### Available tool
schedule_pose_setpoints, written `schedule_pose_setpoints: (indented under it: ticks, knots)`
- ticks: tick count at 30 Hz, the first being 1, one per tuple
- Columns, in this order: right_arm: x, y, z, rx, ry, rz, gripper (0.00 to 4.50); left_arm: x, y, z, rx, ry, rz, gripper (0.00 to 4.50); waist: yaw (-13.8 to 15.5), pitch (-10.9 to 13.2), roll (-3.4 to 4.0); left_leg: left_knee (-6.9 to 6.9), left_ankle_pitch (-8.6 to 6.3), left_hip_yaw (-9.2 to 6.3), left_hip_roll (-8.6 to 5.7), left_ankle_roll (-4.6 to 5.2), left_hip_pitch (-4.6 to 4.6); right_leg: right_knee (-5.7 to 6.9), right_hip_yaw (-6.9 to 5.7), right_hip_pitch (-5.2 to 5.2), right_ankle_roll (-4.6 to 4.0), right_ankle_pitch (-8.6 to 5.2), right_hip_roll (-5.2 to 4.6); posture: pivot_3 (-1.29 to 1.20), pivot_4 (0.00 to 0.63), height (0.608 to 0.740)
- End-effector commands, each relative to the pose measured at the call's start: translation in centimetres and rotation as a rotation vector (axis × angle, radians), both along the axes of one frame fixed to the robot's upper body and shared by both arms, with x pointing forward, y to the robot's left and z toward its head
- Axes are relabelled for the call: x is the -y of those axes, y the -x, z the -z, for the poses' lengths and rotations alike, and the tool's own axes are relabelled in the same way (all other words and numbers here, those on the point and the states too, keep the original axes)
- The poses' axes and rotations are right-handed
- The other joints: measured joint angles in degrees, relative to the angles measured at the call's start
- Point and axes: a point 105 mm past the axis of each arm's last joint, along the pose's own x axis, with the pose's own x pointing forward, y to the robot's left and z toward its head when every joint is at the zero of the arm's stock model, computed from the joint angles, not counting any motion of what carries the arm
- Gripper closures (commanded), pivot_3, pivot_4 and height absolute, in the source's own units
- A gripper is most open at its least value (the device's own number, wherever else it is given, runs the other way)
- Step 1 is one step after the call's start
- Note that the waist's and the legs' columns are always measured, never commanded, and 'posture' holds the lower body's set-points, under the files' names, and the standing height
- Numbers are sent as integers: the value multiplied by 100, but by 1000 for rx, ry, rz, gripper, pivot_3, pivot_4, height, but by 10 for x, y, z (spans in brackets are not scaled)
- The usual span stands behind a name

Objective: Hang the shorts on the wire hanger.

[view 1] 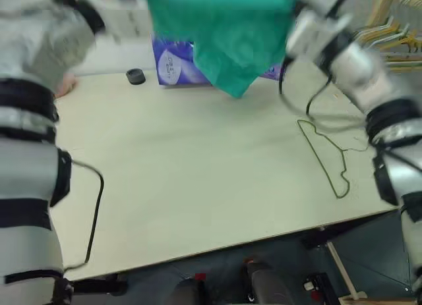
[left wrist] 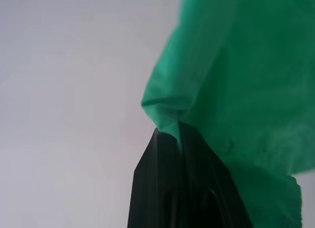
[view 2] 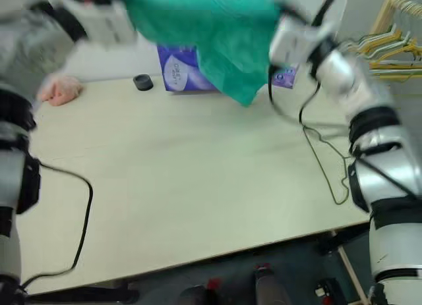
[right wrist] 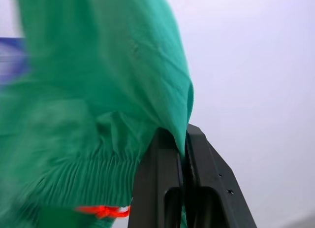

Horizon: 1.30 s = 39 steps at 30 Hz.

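Note:
The teal-green shorts (view 1: 227, 35) hang high above the back of the table, stretched between both arms. My left gripper (left wrist: 173, 130) is shut on one edge of the fabric. My right gripper (right wrist: 183, 139) is shut on another edge, next to the gathered waistband (right wrist: 88, 181). The thin olive wire hanger (view 1: 324, 157) lies flat on the table at the right, below my right arm, apart from the shorts.
A purple box (view 1: 173, 64) stands at the back of the pale table (view 1: 198, 180), with a small dark round object (view 1: 135, 76) beside it. A pink cloth lump (view 2: 60, 89) lies at the back left. Coloured hangers (view 2: 389, 45) hang at the far right.

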Motion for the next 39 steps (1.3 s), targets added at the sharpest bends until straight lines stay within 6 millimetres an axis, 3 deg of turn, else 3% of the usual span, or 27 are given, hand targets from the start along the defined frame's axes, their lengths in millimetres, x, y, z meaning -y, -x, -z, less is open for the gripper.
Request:
schedule_pose_setpoints:
  ticks: [1, 3, 7, 9, 12, 14, 17, 19, 23, 30, 36, 37, 39]
  knots:
    - [-9, 16, 58, -188, 115, -137, 4482, -25, 11, 56, -327, 55, -49, 4500, -27, 6, -4, 4, 4, 1, 0, 5, 3, 5, 2, 2, 7, 4, 2, -86, 124, 740]
    - [-13, 33, 102, -330, 192, -214, 4482, -32, 28, 99, -579, 162, -55, 4500, -36, 9, -2, 22, 5, -3, 1, 4, -5, 34, 9, -7, -4, 24, -4, -82, 125, 740]
    - [-19, 78, 151, -547, 290, -368, 4482, -36, 95, 166, -1050, 200, -42, 4500, -92, 10, -1, 42, 14, -30, 28, -33, -117, 47, 10, -104, -3, 24, -13, -77, 122, 740]
    - [-18, 96, 163, -632, 326, -412, 4482, -36, 124, 187, -1200, 173, -48, 4500, -89, 10, 0, 78, 8, -48, 37, -43, -190, 51, -4, -157, -3, 24, -7, -78, 120, 740]
    - [-12, 121, 176, -762, 373, -447, 4482, -29, 166, 213, -1402, 170, -39, 4500, 4, 11, 0, 105, -19, -52, 42, -34, -186, 40, -9, -142, -4, 23, -5, -78, 119, 740]
    - [-7, 135, 182, -836, 390, -461, 4482, -22, 192, 227, -1529, 187, -24, 4500, 118, 17, 0, 107, -22, -52, 36, -25, -134, 39, -8, -93, -11, 28, -7, -84, 118, 740]
    - [-2, 150, 185, -897, 405, -474, 4482, -14, 222, 240, -1665, 198, -8, 4500, 273, 39, -2, 91, -42, -49, 37, 6, 18, 9, -12, 56, -17, -13, -2, -89, 119, 740]
    - [1, 157, 187, -920, 412, -475, 4482, -11, 236, 245, -1721, 203, -3, 4500, 350, 39, -2, 90, -43, -51, 41, 7, 35, 6, -17, 74, -15, -19, 1, -90, 118, 740]
    - [11, 166, 192, -981, 437, -461, 4482, -8, 245, 250, -1745, 220, -6, 4500, 470, 38, -3, 92, -43, -48, 41, 6, 29, 6, -16, 70, -17, -15, 2, -91, 118, 740]
    - [12, 189, 197, -1085, 491, -482, 4482, -7, 245, 251, -1725, 218, 5, 4500, 488, 38, -2, 92, -43, -45, 41, 7, 28, 7, -15, 69, -24, -12, 6, -96, 117, 740]
    - [9, 192, 202, -1132, 519, -468, 4482, -2, 254, 252, -1772, 167, 58, 4500, 484, 39, -2, 92, -43, -44, 44, 6, 28, 5, -16, 68, -14, -18, 9, -98, 114, 740]
    - [9, 191, 201, -1123, 519, -465, 4495, 0, 256, 252, -1781, 165, 61, 4288, 481, 39, -2, 92, -43, -44, 45, 6, 27, 5, -17, 67, -14, -18, 9, -100, 115, 740]
    - [9, 188, 200, -1105, 527, -456, 3976, 5, 259, 250, -1800, 182, 74, 3831, 480, 39, -2, 92, -43, -43, 45, 6, 27, 4, -16, 67, -14, -18, 10, -99, 114, 740]
